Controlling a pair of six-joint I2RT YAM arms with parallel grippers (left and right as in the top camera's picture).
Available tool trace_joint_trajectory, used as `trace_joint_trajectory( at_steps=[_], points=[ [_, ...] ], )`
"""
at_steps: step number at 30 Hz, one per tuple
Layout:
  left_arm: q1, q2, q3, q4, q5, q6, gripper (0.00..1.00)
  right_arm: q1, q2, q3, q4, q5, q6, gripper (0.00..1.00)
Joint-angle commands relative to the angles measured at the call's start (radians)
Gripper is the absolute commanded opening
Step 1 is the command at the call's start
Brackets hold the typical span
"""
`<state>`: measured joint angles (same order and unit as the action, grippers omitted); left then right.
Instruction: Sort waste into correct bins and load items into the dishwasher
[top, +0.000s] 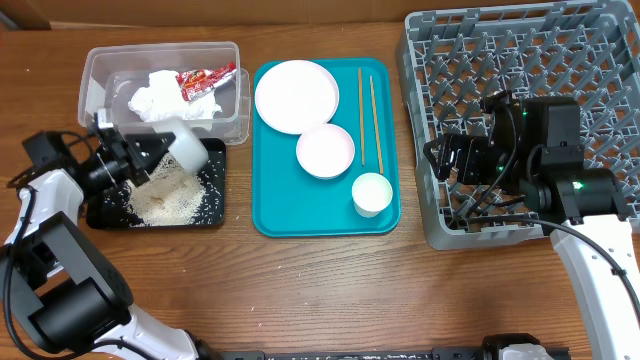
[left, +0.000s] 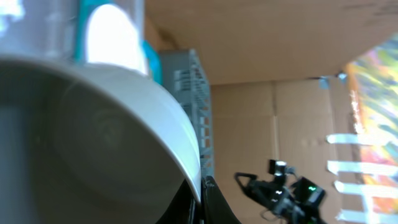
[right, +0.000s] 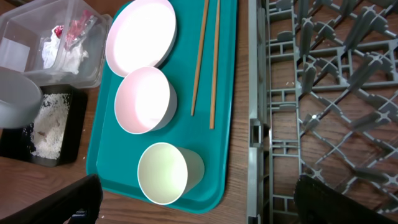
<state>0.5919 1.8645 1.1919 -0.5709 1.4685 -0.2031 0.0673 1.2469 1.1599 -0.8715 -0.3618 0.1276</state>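
Left gripper (top: 150, 150), from overhead, is being shown clamped on the rim of a tilted white bowl (top: 185, 145), which is being held over the black tray (top: 105, 215), just above a heap of rice grains (top: 175, 200). Behind it, the clear tub (top: 90, 75) is being occupied by one crumpled napkin (top: 160, 95) and one red wrapper (top: 205, 78), whose print is too small to be read. On the teal tray (top: 270, 215) one plate (top: 296, 96), a second bowl (top: 325, 150), one cup (top: 372, 193) and two chopsticks (top: 361, 110) are being carried, apart from the right gripper (top: 437, 160), which is being held wide open and empty over the left edge of the dish rack (top: 600, 60). From the left wrist, the tilted white bowl (left: 93, 155) is being seen filling the lower left of the frame, its rim pinched at the bottom edge. From the right wrist, the dark fingers (right: 62, 205) are being spread to both lower corners, the cup (right: 165, 173) lying nearest between them and the dish rack (right: 323, 93) lying to the right.
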Motion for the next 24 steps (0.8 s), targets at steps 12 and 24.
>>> trace_joint_trajectory(
  at_steps=[12, 24],
  points=[
    [-0.211, -0.205, 0.042, 0.049, -0.149, -0.083, 0.04, 0.005, 0.000, 0.025, 0.005, 0.002, 0.000, 1.00],
    [-0.825, -0.172, 0.040, -0.296, -1.211, 0.122, 0.04, 0.005, 0.000, 0.025, 0.002, 0.002, -0.001, 1.00]
  ],
)
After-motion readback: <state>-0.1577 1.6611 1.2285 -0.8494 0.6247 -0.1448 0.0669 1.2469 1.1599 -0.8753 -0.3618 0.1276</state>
